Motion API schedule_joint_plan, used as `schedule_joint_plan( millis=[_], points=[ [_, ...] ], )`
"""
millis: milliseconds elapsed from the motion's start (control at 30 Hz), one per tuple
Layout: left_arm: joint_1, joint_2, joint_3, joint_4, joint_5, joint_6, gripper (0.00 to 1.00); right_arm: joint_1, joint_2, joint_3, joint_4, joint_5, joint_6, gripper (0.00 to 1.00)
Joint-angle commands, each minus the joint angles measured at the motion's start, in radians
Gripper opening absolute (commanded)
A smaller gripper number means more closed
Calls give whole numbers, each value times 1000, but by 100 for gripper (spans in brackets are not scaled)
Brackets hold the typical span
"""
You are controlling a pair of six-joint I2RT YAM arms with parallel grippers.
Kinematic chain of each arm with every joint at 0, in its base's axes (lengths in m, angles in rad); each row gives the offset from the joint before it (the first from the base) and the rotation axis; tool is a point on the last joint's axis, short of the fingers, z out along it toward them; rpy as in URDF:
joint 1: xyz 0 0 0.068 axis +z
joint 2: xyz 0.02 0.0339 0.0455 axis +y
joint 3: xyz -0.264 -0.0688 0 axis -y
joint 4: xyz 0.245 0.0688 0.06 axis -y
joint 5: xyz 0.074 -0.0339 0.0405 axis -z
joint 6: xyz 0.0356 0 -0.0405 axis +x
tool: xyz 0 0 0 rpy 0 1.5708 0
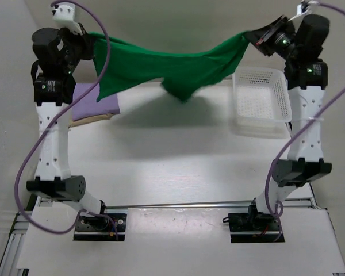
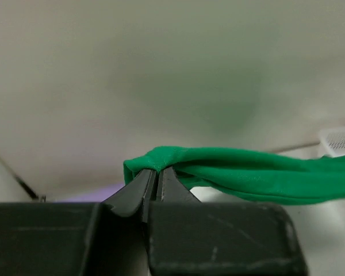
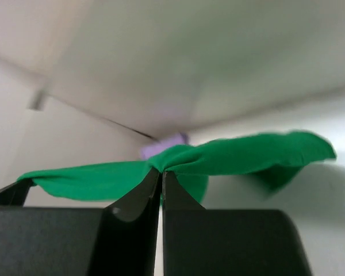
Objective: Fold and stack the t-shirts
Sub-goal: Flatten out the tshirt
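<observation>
Above the white table [image 1: 161, 164], left gripper [image 2: 157, 174] and right gripper [image 3: 161, 174] pinch the bright green cloth t-shirt [image 1: 161, 68]; best lowered taut and level.

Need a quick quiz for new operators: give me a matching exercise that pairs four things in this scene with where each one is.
Things:
1. green shirt
2. purple shirt
3. tan shirt
4. basket

Places:
a. under another shirt, only its edge showing
b. on the table, right side
c. stretched in the air between the left tool and right tool
d. lying on top of another shirt, far left

Pairs: 1-c, 2-d, 3-a, 4-b
</observation>
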Motion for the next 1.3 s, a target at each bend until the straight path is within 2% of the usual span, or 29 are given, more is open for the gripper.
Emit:
schedule_joint_plan(
  millis=[0,100,300,400,500,533,667,800,867,933,967,1000,1067,1100,1167,1200,1267],
  points=[
    [-26,-6,-73,73,-34,3,10,17,-9,60,40,-44,-8,0],
    [-26,-49,-148,73,-22,3,10,17,-70,-57,31,-61,-58,0],
    [-36,-190,-441,44,10,3,11,47,-333,-527,18,-38,-147,0],
    [-45,-274,-616,-2,20,3,12,75,-546,-803,-8,-25,-167,0],
    [-66,-317,-731,-111,49,3,12,109,-744,-1064,-69,0,-155,0],
    [-78,-326,-748,-225,67,3,12,118,-793,-1117,-93,17,-155,0],
    [-100,-345,-854,-471,141,3,10,159,-1008,-1313,-222,74,-94,0],
    [-100,-345,-899,-503,155,3,10,159,-1118,-1401,-282,106,-71,0],
    [-100,-281,-835,-483,145,3,10,159,-1081,-1411,-282,106,-71,0],
    [-100,-195,-622,-483,145,3,10,159,-1035,-1374,-256,106,-81,0],
    [-100,-88,-530,-466,129,3,11,159,-982,-1357,-240,106,-92,0],
    [-100,-30,-333,-447,109,3,12,159,-955,-1342,-226,95,-101,0],
    [-100,82,-142,-362,35,3,12,169,-891,-1300,-204,95,-117,0],
    [-109,194,47,-342,26,3,12,169,-874,-1300,-192,95,-126,0],
    [-130,343,237,-332,26,3,12,169,-851,-1288,-192,104,-135,0],
    [-169,370,346,-332,26,3,12,169,-840,-1288,-192,104,-135,0],
    [-215,370,342,-286,26,3,13,179,-840,-1299,-192,104,-135,0]
  ],
)
